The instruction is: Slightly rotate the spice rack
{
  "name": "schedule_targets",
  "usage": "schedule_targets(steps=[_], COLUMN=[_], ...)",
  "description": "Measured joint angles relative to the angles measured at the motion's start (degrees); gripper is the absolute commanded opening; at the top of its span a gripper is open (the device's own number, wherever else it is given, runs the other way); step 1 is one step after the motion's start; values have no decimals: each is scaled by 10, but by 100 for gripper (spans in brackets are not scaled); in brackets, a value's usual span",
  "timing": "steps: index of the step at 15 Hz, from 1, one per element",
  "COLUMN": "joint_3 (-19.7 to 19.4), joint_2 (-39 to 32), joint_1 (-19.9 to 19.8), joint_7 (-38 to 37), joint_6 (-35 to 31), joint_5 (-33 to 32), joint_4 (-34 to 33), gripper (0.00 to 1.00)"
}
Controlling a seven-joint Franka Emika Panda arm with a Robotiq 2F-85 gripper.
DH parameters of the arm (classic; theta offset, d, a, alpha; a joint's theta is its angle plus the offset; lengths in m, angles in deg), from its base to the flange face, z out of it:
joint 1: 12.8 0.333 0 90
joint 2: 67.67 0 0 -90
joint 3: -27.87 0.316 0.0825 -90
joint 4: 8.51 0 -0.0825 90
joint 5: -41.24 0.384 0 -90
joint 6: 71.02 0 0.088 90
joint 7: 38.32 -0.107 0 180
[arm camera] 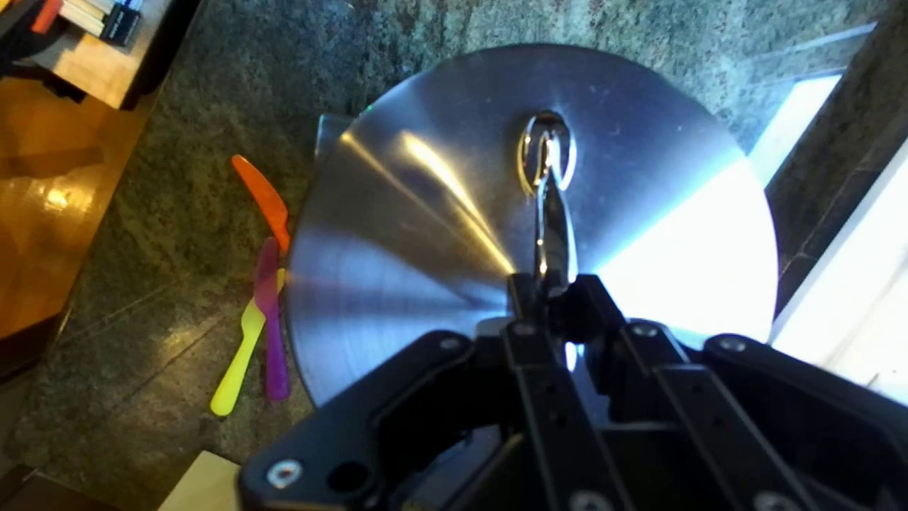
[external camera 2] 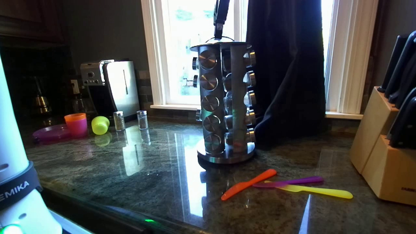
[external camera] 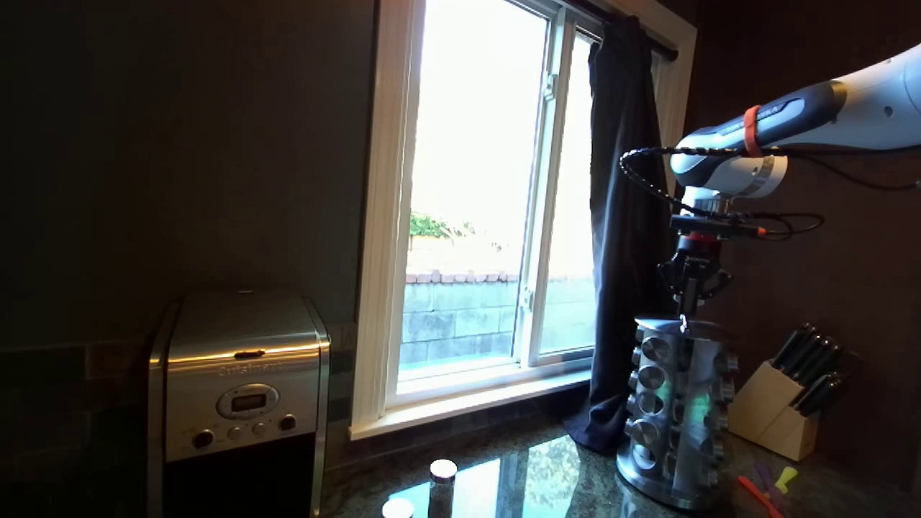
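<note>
On the dark speckled stone countertop point(external camera 2: 104, 169), in an exterior view, your white robot arm point(external camera 2: 9, 139) occupied the left edge, its dark band lettered EMIKA. Past it you had a translucent purple plate point(external camera 2: 48, 131), a pink plastic cup with an orange upper band point(external camera 2: 77, 126), and a lime-green plastic cup point(external camera 2: 100, 125) tipped over. A boxy silver and black appliance point(external camera 2: 122, 84) stood behind, with a clear metal-lidded shaker point(external camera 2: 119, 122) and a matching shaker point(external camera 2: 142, 120) upright near it, set apart.

Your tall cylindrical silver spice rack point(external camera 2: 226, 100) stood upright on its round base, in front of the white-framed window point(external camera 2: 177, 58), its jars stacked in columns, shiny round lids outward. Your black gripper point(arm camera: 553, 294) was above it, pointing down, clenched on the arched chrome handle point(arm camera: 557, 231) of the rack's top disc point(arm camera: 425, 241).

Next, a long black curtain point(external camera 2: 286, 74) hung down behind the rack's right side. Nearer the camera lay your orange plastic knife point(external camera 2: 248, 184), with a purple plastic knife point(external camera 2: 295, 181) across a yellow plastic knife point(external camera 2: 321, 191). At the right edge, a pale wooden knife block point(external camera 2: 373, 139) held black-handled knives point(external camera 2: 403, 65).
</note>
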Motion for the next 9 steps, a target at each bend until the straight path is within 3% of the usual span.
schedule_targets(steps=[9], joint_3=[3], joint_2=[-11], joint_1=[-11], joint_7=[-171], joint_6=[0], joint_5=[27], joint_4=[-11], gripper=[5])
